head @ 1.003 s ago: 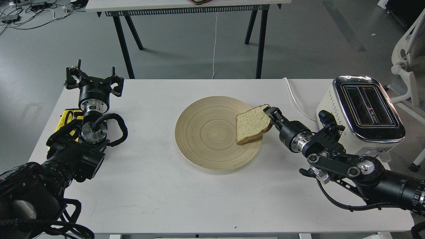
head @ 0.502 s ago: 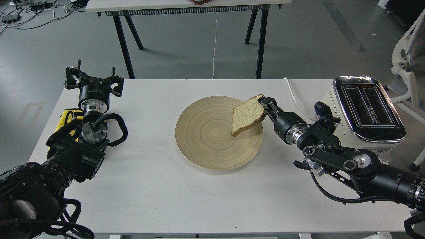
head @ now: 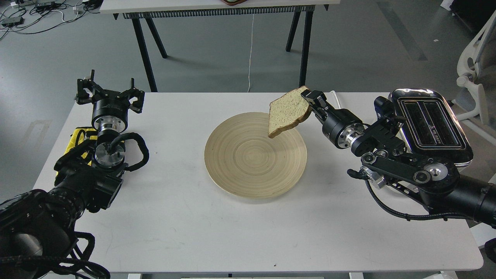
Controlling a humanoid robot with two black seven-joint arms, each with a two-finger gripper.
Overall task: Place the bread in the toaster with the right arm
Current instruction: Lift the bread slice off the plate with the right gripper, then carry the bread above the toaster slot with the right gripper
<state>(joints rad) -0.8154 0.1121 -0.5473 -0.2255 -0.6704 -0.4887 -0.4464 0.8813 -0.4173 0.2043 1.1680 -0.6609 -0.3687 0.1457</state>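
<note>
My right gripper [head: 312, 101] is shut on the bread [head: 287, 111], a pale speckled slice with a brown crust, gripped by its right edge. The slice hangs tilted in the air above the far right part of the round wooden plate [head: 248, 162]. The cream-white toaster [head: 426, 124] with a chrome top and two open slots stands at the table's right edge, partly hidden by my right arm. My left gripper [head: 109, 92] is open and empty at the table's far left.
The white table [head: 186, 228] carries everything. The toaster's white cord [head: 341, 112] runs off the back edge behind my right gripper. A second table [head: 217, 6] stands behind on the grey floor. A white chair [head: 474, 77] is at the far right.
My right gripper has lifted the bread off the plate, up and toward the back of the table. The left arm has not moved.
</note>
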